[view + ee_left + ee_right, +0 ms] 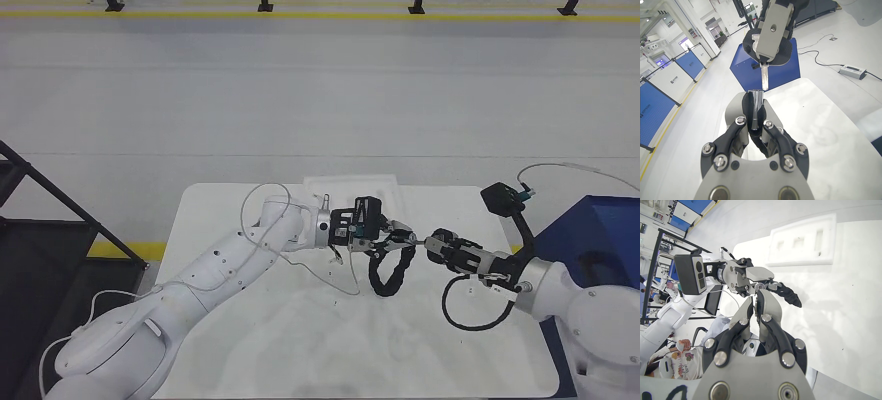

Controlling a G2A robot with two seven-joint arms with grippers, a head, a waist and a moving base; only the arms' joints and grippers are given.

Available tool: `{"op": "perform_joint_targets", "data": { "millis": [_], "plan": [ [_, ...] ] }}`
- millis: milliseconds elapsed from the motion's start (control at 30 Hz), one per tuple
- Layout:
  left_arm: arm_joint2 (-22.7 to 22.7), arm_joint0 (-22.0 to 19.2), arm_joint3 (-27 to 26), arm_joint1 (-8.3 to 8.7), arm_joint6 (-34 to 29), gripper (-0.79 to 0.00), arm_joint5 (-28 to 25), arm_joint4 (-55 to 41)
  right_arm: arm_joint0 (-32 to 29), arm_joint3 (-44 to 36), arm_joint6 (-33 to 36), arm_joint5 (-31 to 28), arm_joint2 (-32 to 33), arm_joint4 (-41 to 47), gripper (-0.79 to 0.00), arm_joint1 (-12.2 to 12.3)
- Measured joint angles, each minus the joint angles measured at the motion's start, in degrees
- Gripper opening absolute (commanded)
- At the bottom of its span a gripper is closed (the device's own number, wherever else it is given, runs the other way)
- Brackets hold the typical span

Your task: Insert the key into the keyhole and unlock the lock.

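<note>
Your left end effector (753,102) is clamped on the chrome lock (755,108), held over the tabletop (280,340) with its black cable (392,272) hanging in a loop. The key (764,77), its tip just beside the lock's end and not inserted, is pinched in your right end effector (755,297).

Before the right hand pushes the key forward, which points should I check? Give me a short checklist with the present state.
1. Left hand shut on the lock: ok.
2. Right hand shut on the key, blade sticking out: ok.
3. Key tip lined up with the keyhole: not ok, it appears off to one side of the lock's end.
4. Blade turned to match the slot: cannot tell.
5. Black cable away from the key's path: ok.
</note>
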Motion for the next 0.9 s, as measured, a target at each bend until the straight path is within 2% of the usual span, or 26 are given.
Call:
{"op": "perform_joint_targets", "data": {
  "millis": [367, 467, 600, 900],
  "plan": [
    [-0.30, 0.52, 0.04, -0.05, -0.56, -0.785, -1.14, -1.01, -0.02, 0.01, 0.02, -0.03, 0.02, 0.08, -0.785, -0.01],
    [-0.33, 0.64, -0.04, -0.05, -0.67, -0.785, -1.01, -1.03, -0.90, 0.38, -1.89, -1.05, -0.32, 0.27, -0.785, -0.05],
    [-1.46, 2.40, -1.68, 0.27, -3.29, -0.785, 0.53, -0.76, -1.61, 0.12, -2.60, -1.51, -0.46, -0.19, -0.785, 0.11],
    [-3.90, 4.56, -4.64, 1.05, -4.97, -0.785, 0.04, 1.36, -1.95, -0.61, -2.43, -1.61, -0.92, -1.07, -0.785, 0.48]
  ]
}}
